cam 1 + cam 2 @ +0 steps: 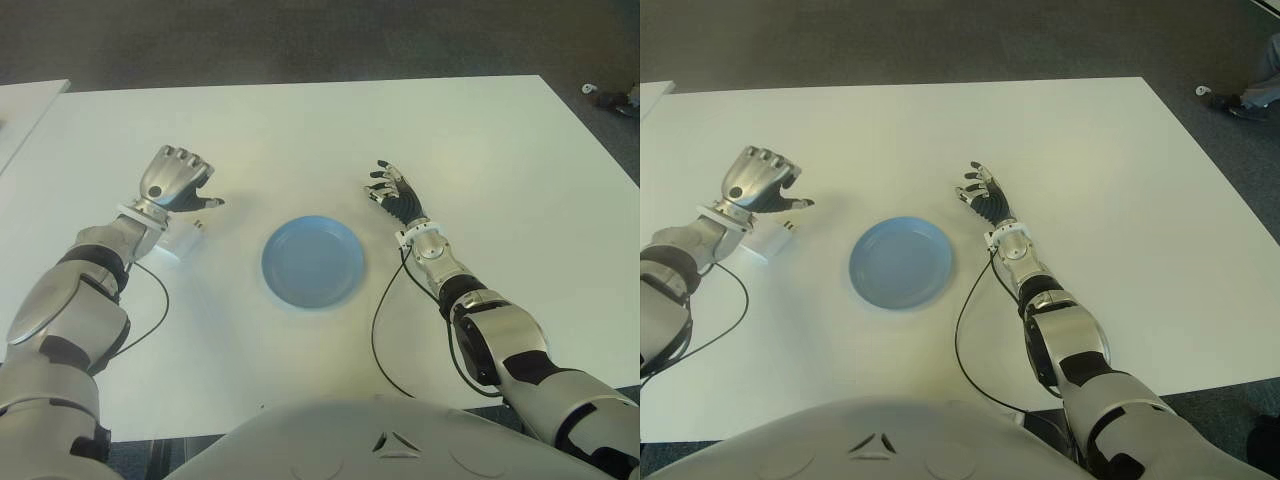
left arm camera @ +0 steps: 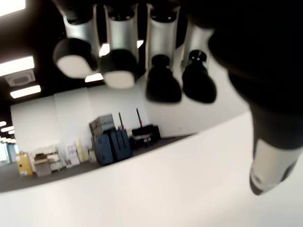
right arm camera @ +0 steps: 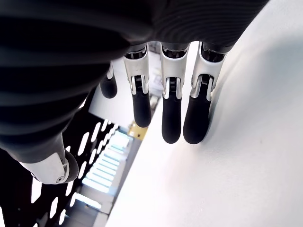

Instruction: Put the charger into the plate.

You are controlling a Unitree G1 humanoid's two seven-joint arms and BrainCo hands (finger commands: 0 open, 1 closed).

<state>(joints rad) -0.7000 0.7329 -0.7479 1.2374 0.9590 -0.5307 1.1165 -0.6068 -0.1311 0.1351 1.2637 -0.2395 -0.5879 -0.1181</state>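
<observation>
A white charger (image 1: 184, 243) with two metal prongs lies on the white table (image 1: 330, 140), left of the round blue plate (image 1: 313, 261). My left hand (image 1: 180, 183) hovers just beyond and above the charger, palm down, fingers bent and holding nothing; the wrist partly hides the charger. In the left wrist view the fingers (image 2: 118, 71) hang over bare tabletop with nothing between them. My right hand (image 1: 393, 192) shows to the right of the plate, fingers relaxed and empty, as the right wrist view fingers (image 3: 171, 118) confirm. The plate has nothing in it.
Black cables (image 1: 380, 320) run from both forearms across the near table. A second white table edge (image 1: 25, 110) shows at the far left. Dark floor lies beyond the table, with a shoe (image 1: 1230, 105) at the far right.
</observation>
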